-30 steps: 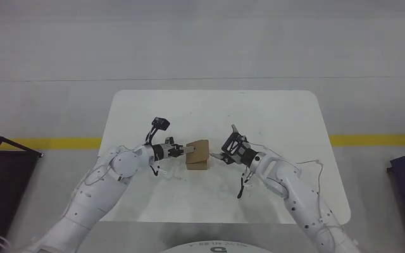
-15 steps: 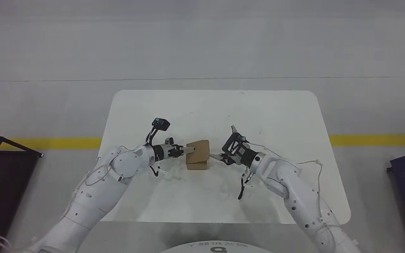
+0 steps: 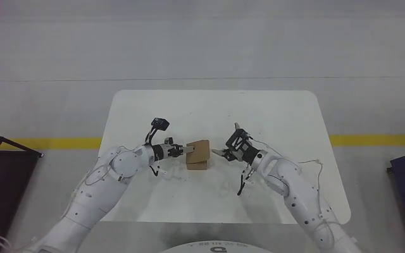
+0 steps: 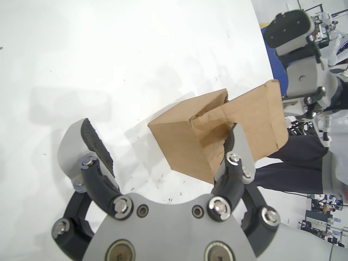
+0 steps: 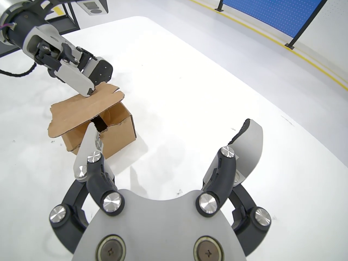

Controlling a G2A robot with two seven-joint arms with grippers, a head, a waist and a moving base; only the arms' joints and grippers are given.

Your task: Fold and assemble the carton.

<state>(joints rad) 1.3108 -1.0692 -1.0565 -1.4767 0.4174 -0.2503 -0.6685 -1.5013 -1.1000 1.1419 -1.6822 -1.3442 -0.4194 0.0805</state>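
Left pincer [image 4: 163, 130] spread wide, one fingertip [image 4: 238, 142] resting on the top flap of the brown carton [image 4: 185, 142]. Right pincer [image 5: 171, 127] also wide, holding nothing, just beside the carton's opposite side. Carton sits near the middle of the white surface [image 3: 266, 114], flap part-lowered over its opening

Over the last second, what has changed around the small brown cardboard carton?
The right gripper drew back slightly from the brown cardboard carton, open. The left gripper stays open, one finger on the top flap; the carton has not moved.
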